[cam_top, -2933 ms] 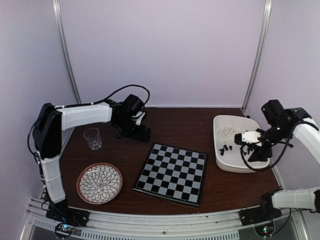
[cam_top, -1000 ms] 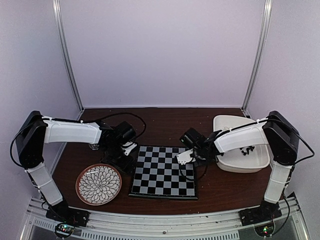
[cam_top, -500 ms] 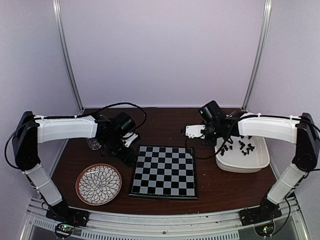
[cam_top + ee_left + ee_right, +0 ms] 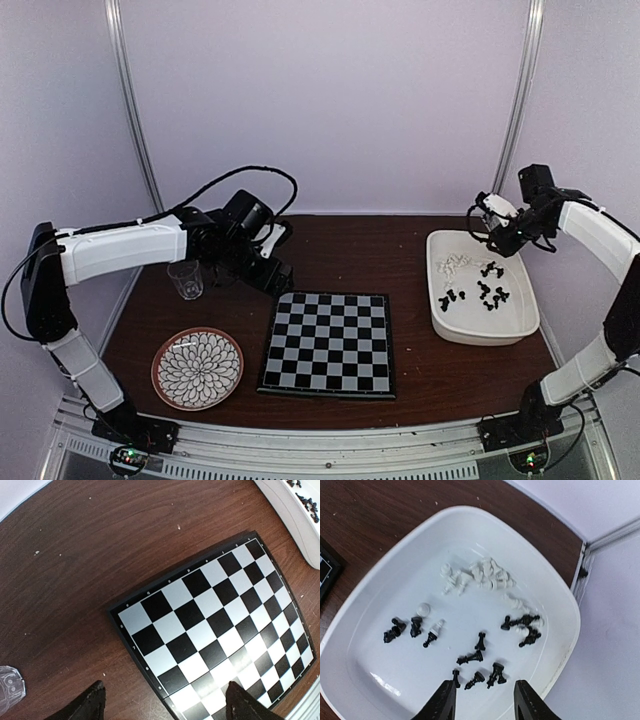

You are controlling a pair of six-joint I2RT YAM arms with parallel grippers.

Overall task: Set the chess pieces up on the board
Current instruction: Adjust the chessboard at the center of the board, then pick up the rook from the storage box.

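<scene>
We are viewing the plate point(image 4: 198, 367) and the glass point(image 4: 185, 278) left of the board point(image 4: 328, 343). The left gripper point(image 4: 162, 700) is hanging, jaws spread, by the board's far-left corner. The chess pieces point(image 4: 479, 642) are lying in the tub point(image 4: 365, 595) under the right gripper point(image 4: 484, 697), jaws spread; piece types are proving unreadable.

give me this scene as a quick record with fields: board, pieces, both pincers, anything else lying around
board: lying flat, no pieces on it
chess pieces: black and white, loose in the white tub
left pincer: open, empty, over the board's far left corner
right pincer: open, empty, above the tub
other items: flower plate, clear glass
progress: setup not yet begun
</scene>
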